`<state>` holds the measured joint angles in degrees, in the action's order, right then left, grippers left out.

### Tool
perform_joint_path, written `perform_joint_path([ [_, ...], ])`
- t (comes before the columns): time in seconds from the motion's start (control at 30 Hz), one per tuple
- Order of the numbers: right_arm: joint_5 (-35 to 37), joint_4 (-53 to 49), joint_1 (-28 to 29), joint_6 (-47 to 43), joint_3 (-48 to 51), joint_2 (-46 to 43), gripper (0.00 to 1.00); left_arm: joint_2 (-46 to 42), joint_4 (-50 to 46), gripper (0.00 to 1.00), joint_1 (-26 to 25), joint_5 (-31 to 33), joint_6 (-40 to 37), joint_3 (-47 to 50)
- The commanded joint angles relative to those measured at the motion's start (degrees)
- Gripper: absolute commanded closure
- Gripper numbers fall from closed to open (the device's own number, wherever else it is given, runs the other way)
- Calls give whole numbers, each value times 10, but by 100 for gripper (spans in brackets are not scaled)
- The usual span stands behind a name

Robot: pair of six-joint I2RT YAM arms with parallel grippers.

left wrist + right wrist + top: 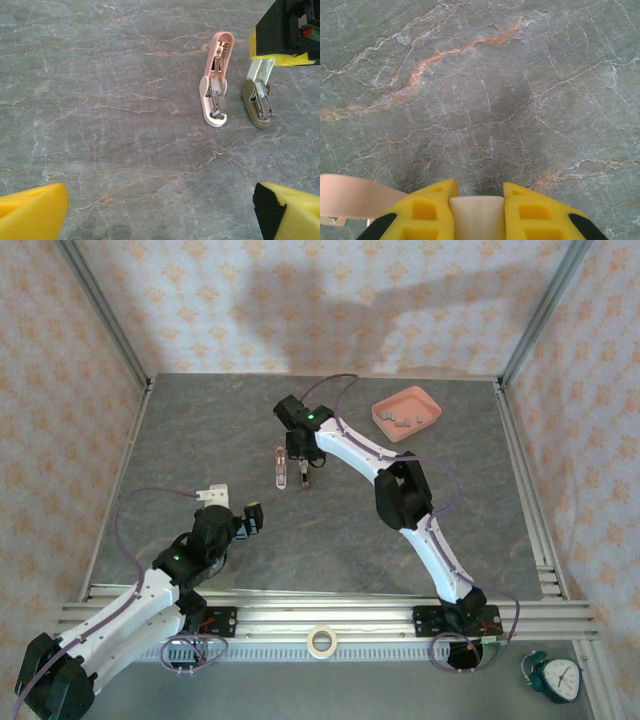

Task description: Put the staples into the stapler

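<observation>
The pink-and-white stapler (216, 80) lies hinged open on the grey table, its metal channel showing; it is also seen from above (278, 466), and its pink end shows in the right wrist view (345, 197). Just to its right stands a second, beige-based stapler (257, 102), its cream-white arm (476, 215) clamped between the yellow fingers of my right gripper (476, 187), which points down over it (301, 478). The staples (402, 421) lie as several small grey blocks in the pink tray (393, 398). My left gripper (160, 215) hangs open and empty nearer the front (250, 518).
A white bracket (213, 496) sits beside the left arm. A tape roll (321, 640) rests on the front rail and a teal clock (553, 677) lies off the table's near right corner. Metal frame posts stand at the far corners.
</observation>
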<state>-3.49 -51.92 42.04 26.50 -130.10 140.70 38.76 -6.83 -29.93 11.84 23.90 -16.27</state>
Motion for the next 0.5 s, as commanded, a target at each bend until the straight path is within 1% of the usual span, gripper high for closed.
perform_joint_path([
  [0.0, 5, -7, -2, 12, -22, 13, 85, 4, 1, 4, 7, -1, -2, -20],
  [0.1, 5, -9, -2, 12, -28, 17, 81, 8, 5, 4, 7, -3, -3, -21],
  [0.17, 7, -12, -2, 12, -31, 16, 75, 11, 5, 4, 7, -3, -3, -22],
  [0.33, 15, -9, -2, 8, -27, -6, 52, 19, 2, 4, 8, -3, -12, -30],
  [0.4, 18, -5, -2, 4, -18, -21, 48, 24, -1, 4, 8, -3, -19, -36],
  [0.47, 24, 3, -2, 0, -2, -43, 46, 30, -3, 4, 8, -3, -28, -41],
])
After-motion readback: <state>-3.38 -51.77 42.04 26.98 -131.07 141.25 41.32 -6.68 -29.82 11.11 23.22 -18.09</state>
